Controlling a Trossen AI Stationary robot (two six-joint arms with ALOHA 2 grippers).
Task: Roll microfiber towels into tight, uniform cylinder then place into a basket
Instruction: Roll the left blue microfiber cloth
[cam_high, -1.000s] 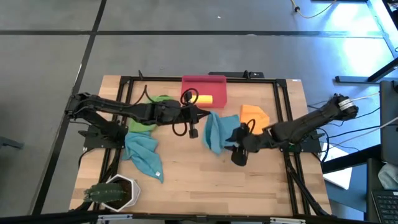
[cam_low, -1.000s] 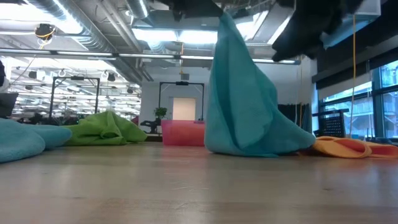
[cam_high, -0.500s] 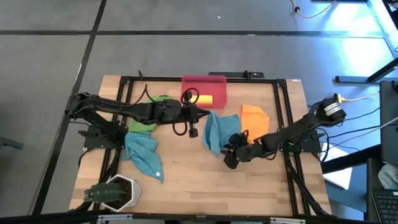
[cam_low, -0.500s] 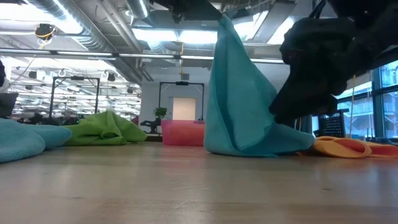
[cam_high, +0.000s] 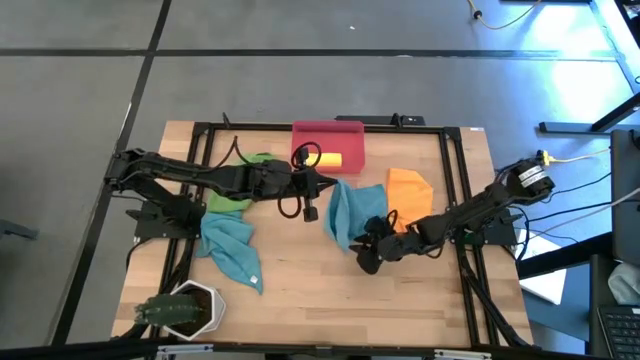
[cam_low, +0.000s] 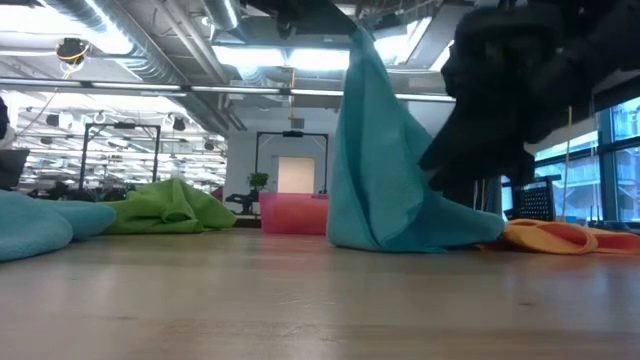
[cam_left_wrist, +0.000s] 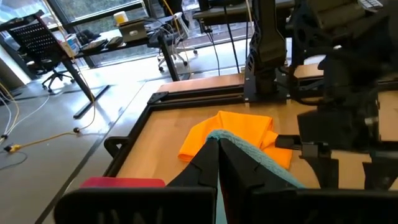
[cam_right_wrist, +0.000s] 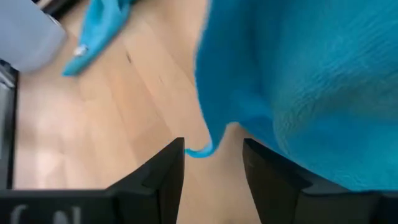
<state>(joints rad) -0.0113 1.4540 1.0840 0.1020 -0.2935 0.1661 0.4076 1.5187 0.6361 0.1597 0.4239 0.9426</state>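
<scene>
A teal-blue microfiber towel (cam_high: 350, 212) hangs like a tent from my left gripper (cam_high: 328, 183), which is shut on its top; its lower part (cam_low: 420, 235) rests on the table. My right gripper (cam_right_wrist: 211, 177) is open, low at the towel's near side. Its fingers stand on either side of a drooping corner (cam_right_wrist: 202, 149) without touching it. The red-pink basket (cam_high: 328, 135) at the far edge holds a yellow roll (cam_high: 330, 160). Green (cam_high: 235, 192), orange (cam_high: 408, 187) and a second teal-blue towel (cam_high: 230, 245) lie loose on the table. My left gripper pinches the teal-blue towel's top corner (cam_left_wrist: 233, 142) between its two shut fingers, coming nearly level from the table's left. The towel hangs below the fingers (cam_low: 357, 40) and spreads out downward. Its lower edge lies bunched on the table beside the orange towel.
A white pot with a plant (cam_high: 185, 308) stands at the near left corner. A black frame (cam_high: 455, 190) runs around the tabletop. Bare wood (cam_high: 330, 295) lies along the near edge, between the pot and my right arm.
My right gripper has come down and a little toward the table's left, rolling its wrist, and now sits low beside the hanging towel's near corner. The towel has stayed hanging from my left gripper, its lower part on the table.
</scene>
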